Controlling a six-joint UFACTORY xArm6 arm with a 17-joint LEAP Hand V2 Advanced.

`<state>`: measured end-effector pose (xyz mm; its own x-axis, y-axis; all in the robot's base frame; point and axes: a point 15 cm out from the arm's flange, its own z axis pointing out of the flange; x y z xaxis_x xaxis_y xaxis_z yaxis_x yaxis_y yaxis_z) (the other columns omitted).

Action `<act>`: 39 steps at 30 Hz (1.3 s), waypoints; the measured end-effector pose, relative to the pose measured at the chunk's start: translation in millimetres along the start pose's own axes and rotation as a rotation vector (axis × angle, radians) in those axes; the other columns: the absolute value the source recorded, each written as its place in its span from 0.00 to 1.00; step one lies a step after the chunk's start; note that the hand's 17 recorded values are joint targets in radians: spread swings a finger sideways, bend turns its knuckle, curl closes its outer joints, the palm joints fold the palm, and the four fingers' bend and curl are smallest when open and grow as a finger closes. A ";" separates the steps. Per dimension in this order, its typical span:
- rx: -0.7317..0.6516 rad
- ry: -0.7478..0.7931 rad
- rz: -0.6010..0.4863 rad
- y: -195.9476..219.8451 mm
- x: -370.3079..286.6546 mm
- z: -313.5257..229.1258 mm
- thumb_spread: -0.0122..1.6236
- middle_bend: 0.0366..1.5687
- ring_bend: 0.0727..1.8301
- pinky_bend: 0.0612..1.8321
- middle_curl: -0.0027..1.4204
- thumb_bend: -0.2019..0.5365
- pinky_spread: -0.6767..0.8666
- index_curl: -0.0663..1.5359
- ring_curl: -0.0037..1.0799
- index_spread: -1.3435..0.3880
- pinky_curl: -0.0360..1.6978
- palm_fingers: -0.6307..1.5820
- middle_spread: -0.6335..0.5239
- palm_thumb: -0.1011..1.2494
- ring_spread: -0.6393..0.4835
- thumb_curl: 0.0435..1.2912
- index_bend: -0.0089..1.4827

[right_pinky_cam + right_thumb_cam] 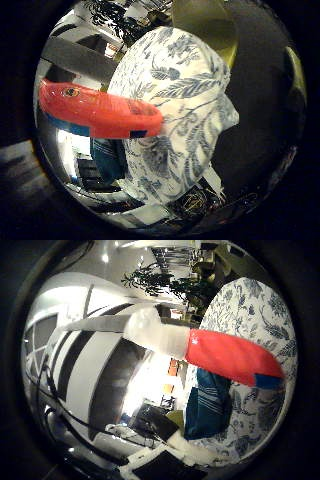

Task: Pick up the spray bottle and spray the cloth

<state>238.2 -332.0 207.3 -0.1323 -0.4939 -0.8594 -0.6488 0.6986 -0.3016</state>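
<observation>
The spray bottle crosses both palm views close to the palm, with its red sprayer head [100, 112] and pale translucent body [160, 335]. It hangs in the air with the room behind it. Just beyond the red head lies the cloth [175, 110], white with a blue leaf and flower print, bunched into a mound. The nozzle end of the head overlaps the cloth in the little finger side view.
A teal striped fabric [207, 405] lies beside the printed cloth. An olive-yellow object [210, 25] sits behind the cloth. A dark surface [255, 125] spreads beside the cloth. Plants [150, 277] and room furniture stand far off.
</observation>
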 end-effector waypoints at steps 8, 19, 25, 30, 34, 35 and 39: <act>-0.014 0.027 -0.025 -21.0 -2.7 35.1 0.56 0.16 0.18 0.19 0.24 0.23 0.68 0.20 0.25 0.73 0.20 0.33 0.73 0.40 0.78 0.21 0.11; -0.059 -0.018 -0.018 -29.8 -5.5 92.5 0.56 0.47 0.50 0.46 0.37 0.25 0.28 0.29 0.42 0.62 0.27 0.91 0.45 0.58 0.45 0.24 0.29; -0.162 -0.097 -0.007 -18.6 -20.1 134.3 0.55 0.70 0.66 0.61 0.44 0.25 0.27 0.44 0.50 0.64 0.36 0.90 0.45 0.66 0.43 0.26 0.66; -0.193 -0.117 -0.004 -12.9 -23.8 141.6 0.54 0.78 0.74 0.67 0.45 0.26 0.30 0.47 0.54 0.66 0.43 0.85 0.46 0.75 0.43 0.29 0.75; -0.206 -0.144 -0.005 -10.0 -31.4 142.0 0.53 0.82 0.76 0.67 0.44 0.29 0.32 0.47 0.54 0.67 0.48 0.84 0.48 0.88 0.44 0.37 0.78; -0.213 -0.155 -0.007 -8.8 -35.0 142.8 0.52 0.82 0.77 0.67 0.44 0.28 0.32 0.47 0.54 0.68 0.49 0.83 0.48 0.89 0.44 0.38 0.78; -0.229 -0.172 -0.048 -18.2 -51.9 138.5 0.52 0.84 0.78 0.65 0.43 0.26 0.33 0.47 0.54 0.68 0.53 0.83 0.49 0.93 0.44 0.45 0.79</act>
<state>360.7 -247.3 200.2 0.0188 -0.4144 -0.9099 -0.8060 0.5322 -0.2591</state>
